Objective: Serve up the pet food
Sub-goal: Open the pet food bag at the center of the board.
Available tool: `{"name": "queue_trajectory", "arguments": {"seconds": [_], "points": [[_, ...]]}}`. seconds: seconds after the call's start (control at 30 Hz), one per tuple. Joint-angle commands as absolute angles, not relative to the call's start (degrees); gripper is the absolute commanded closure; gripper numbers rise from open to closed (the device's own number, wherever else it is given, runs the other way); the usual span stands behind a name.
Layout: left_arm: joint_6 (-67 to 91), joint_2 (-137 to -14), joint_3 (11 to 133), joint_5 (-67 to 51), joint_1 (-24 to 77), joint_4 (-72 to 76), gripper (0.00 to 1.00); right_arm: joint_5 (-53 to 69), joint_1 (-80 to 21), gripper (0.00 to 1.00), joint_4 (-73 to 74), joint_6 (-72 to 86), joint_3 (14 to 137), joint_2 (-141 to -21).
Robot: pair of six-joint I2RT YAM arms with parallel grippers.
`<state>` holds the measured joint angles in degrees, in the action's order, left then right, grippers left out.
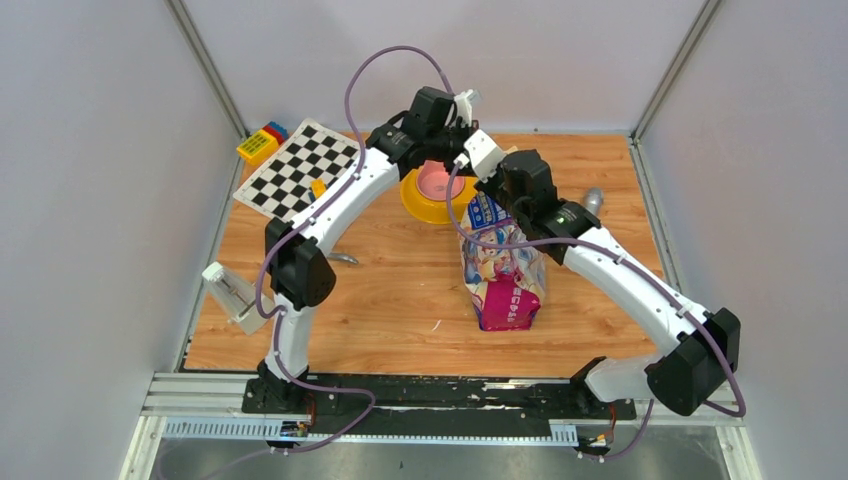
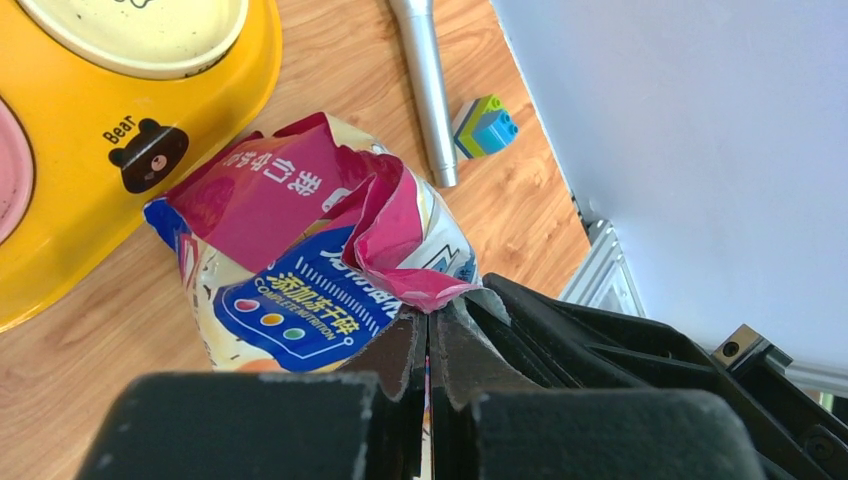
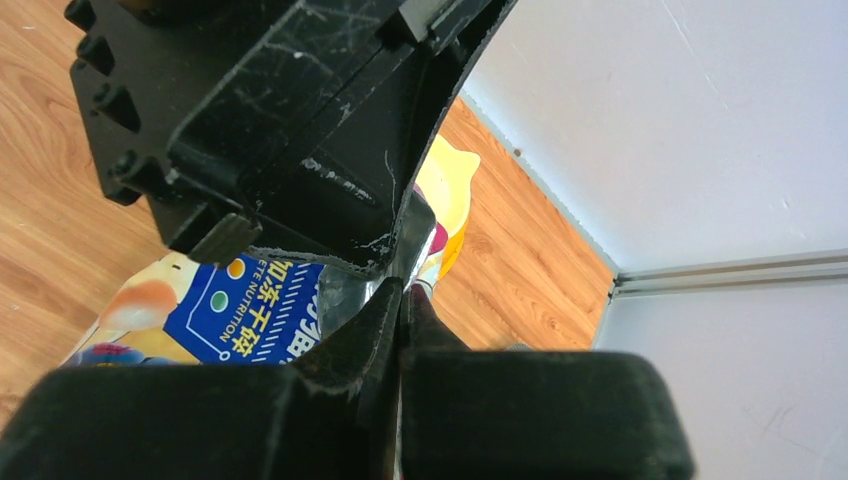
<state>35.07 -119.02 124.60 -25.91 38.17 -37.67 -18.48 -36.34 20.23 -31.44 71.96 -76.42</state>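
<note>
The pet food itself is hidden inside the glossy blue-and-pink bag (image 1: 503, 272), which stands mid-table just in front of the yellow double-bowl feeder (image 1: 424, 203). Both arms meet over the bag's crumpled top. My left gripper (image 2: 428, 322) is shut on the bag's torn pink top edge (image 2: 420, 285). My right gripper (image 3: 403, 292) is shut on the silvery inner edge of the same bag (image 3: 245, 305), right beside the left gripper's black body (image 3: 300, 130). No kibble shows in the feeder's cream bowl (image 2: 140, 30).
A grey scoop (image 2: 427, 90) and small toy blocks (image 2: 485, 125) lie behind the bag near the right wall. A checkerboard (image 1: 300, 170) and coloured blocks (image 1: 262, 142) are at the back left. A white object (image 1: 232, 295) sits at the left edge.
</note>
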Motion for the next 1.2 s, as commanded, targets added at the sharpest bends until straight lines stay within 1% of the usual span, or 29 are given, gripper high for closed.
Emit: {"name": "queue_trajectory", "arguments": {"seconds": [0.0,0.47,0.63,1.03,1.17], "points": [[32.6,-118.3,121.0,-25.6,38.7,-41.6,1.0,-21.5,-37.0,1.0,10.7,-34.8,71.7,-74.9],[32.6,-117.0,120.4,-26.4,39.7,-41.9,1.0,-21.2,-36.0,1.0,8.3,-38.2,70.5,-75.5],[32.6,-116.7,120.0,-26.5,39.7,-42.2,1.0,-21.8,-36.0,1.0,5.5,-44.1,68.7,-74.9],[33.0,-116.3,120.4,-28.0,39.7,-41.9,1.0,-10.0,-35.8,1.0,20.4,-52.3,71.2,-74.9],[33.1,-115.4,119.3,-29.1,39.8,-41.5,1.0,-8.0,-34.5,1.0,23.3,-56.0,72.7,-75.3]]}}
